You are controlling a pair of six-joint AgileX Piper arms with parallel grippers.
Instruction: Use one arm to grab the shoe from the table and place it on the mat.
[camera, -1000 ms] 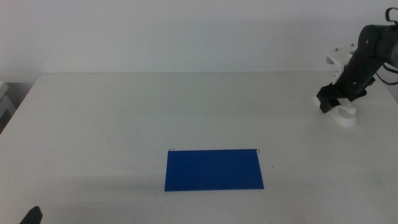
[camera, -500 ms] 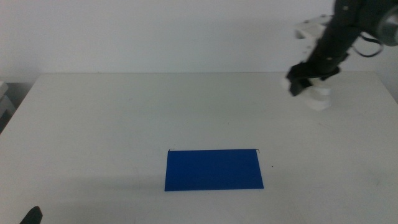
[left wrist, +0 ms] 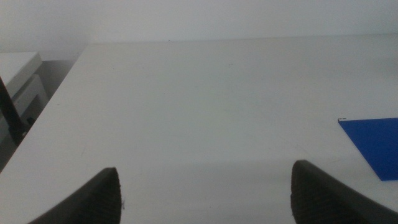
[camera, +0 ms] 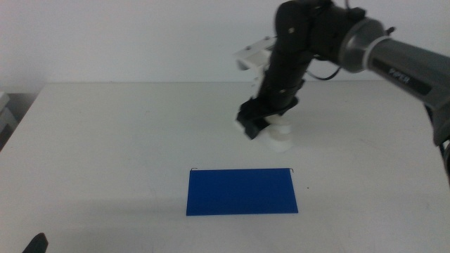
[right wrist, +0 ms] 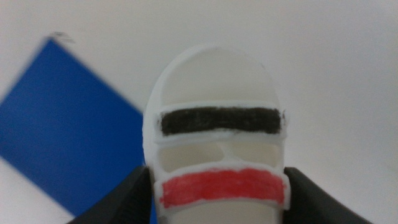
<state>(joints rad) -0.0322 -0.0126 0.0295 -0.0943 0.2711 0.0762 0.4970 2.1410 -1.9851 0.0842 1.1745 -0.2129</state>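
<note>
- Even, bright, diffuse light; the white table [camera: 126, 140] looks flat and slightly washed out, with no hard glare.
- A faint soft shadow band runs at 9 o'clock from the mat [camera: 242, 191].
- The shoe [right wrist: 217, 155] and mat edges in the right wrist view are soft and blurred.
- The left wrist view looks hazy, its jaws unfocused.

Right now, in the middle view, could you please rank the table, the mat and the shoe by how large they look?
1. table
2. mat
3. shoe, carried above the table in the right gripper, so slightly nearer the camera
</note>
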